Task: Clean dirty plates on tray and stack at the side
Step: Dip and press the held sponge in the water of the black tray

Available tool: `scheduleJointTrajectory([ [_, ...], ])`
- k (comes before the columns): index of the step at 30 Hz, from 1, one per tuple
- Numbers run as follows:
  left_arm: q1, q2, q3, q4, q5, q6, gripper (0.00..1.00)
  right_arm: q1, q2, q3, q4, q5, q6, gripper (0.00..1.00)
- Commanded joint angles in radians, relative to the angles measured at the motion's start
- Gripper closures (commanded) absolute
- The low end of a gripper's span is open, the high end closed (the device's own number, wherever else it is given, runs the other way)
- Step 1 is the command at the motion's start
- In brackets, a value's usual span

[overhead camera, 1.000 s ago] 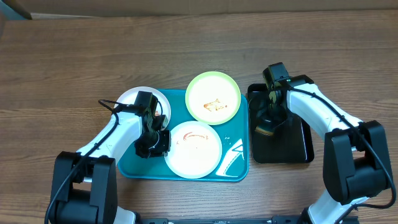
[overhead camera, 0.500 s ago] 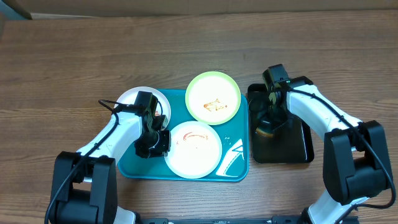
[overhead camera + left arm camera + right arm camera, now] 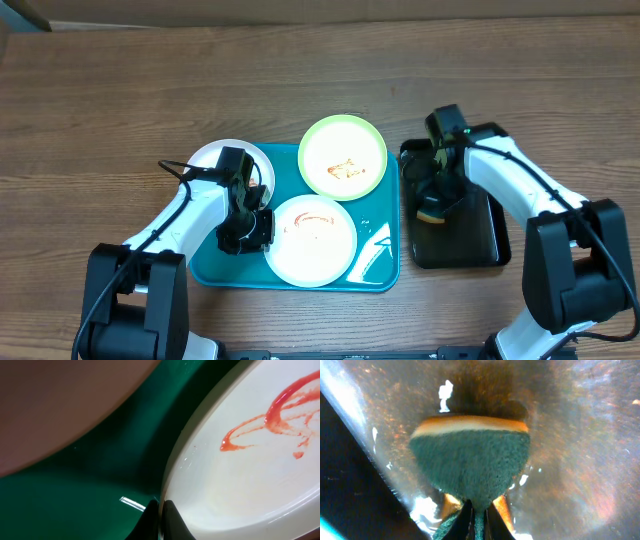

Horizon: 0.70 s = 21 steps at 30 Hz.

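A teal tray [image 3: 375, 262] holds a white plate [image 3: 310, 240] with a red sauce smear at its front middle. A pale green plate [image 3: 343, 157] with a smear rests over the tray's back right rim. Another white plate [image 3: 214, 157] lies over the back left corner, partly hidden by the left arm. My left gripper [image 3: 252, 228] is shut on the left rim of the smeared white plate [image 3: 250, 460]; its fingertips [image 3: 172, 519] pinch the rim. My right gripper [image 3: 437, 190] is shut on a green and yellow sponge [image 3: 470, 460] over the black tray [image 3: 470, 240].
The narrow black tray [image 3: 580, 420] sits right of the teal tray and looks wet and shiny. Brown wooden table [image 3: 120, 100] lies all around. A cardboard edge runs along the back.
The right gripper with the sponge has shifted slightly, and the black tray has moved a little to the right with it. The left arm has not moved.
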<state>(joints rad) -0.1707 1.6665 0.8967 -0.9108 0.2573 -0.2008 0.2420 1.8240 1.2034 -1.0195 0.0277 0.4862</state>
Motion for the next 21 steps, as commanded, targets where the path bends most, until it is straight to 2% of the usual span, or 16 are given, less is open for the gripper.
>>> scheduleJointTrajectory([
  [1, -0.006, 0.009, -0.004, -0.011, -0.013, 0.013, 0.96, -0.032, -0.048, 0.138, -0.049, 0.036, -0.016, 0.96],
  [5, -0.006, 0.009, -0.004, -0.016, -0.013, 0.013, 0.96, -0.053, -0.067, 0.153, -0.109, 0.036, -0.027, 0.96],
  [10, -0.006, 0.009, -0.004, -0.016, -0.013, 0.013, 0.96, -0.053, -0.048, 0.067, -0.098, 0.034, -0.030, 0.96],
  [17, -0.006, 0.009, -0.004, -0.018, -0.013, 0.013, 0.96, -0.053, -0.042, -0.188, 0.138, -0.011, -0.030, 0.96],
  [21, -0.006, 0.009, -0.004, -0.018, -0.013, 0.013, 0.96, -0.053, -0.043, -0.217, 0.227, -0.024, -0.039, 0.96],
])
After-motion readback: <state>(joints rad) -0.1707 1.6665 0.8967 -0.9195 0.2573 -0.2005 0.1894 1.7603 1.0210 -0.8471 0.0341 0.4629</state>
